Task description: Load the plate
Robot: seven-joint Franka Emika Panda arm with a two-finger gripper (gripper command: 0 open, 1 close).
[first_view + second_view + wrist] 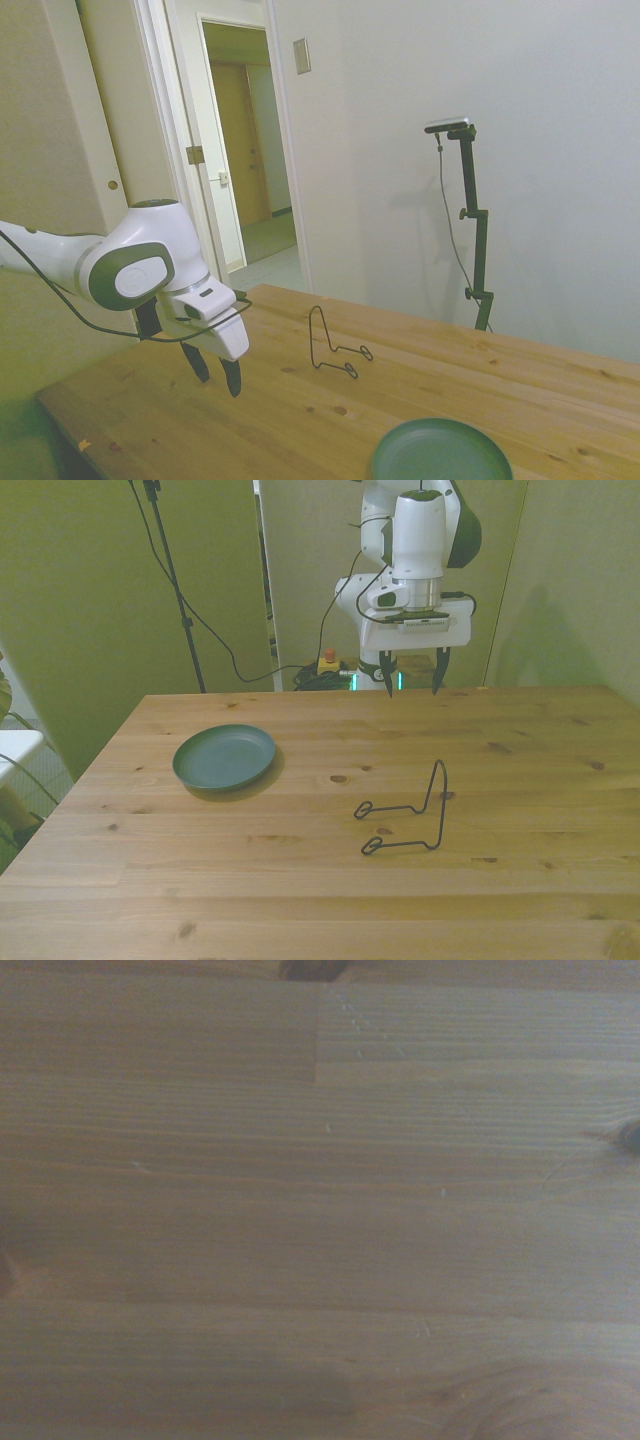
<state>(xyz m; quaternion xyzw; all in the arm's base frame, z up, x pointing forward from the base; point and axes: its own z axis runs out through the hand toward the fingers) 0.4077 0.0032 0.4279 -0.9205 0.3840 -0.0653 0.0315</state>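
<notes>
Side view first: we see the white two-finger gripper point(214, 372) hanging above the pale wooden plank table point(180, 420) at the picture's left, its dark fingers point(233, 377) pointing down and standing apart with nothing between them. We find the thin black wire rack point(334, 347) farther along the table, near its middle, resting on its two looped feet with its tall bent loop upright. The round teal-green matte plate point(441, 452) lies flat at the bottom edge of the picture, well apart from both the rack and the gripper (its lower part is cut off by the frame).

Front view next: we see the gripper point(411, 674) raised over the table's far edge, the two fingers point(387, 676) clearly spread and holding nothing. The plate point(224, 756) sits flat on the table point(300, 900) toward the front view's left, nothing on it. The wire rack point(410, 817) stands toward the front view's right of the plate, well apart from it, and nearer the camera than the gripper.

Wrist view last: we see only wood grain of the table point(320, 1200), with a few dark knots, slightly blurred.
</notes>
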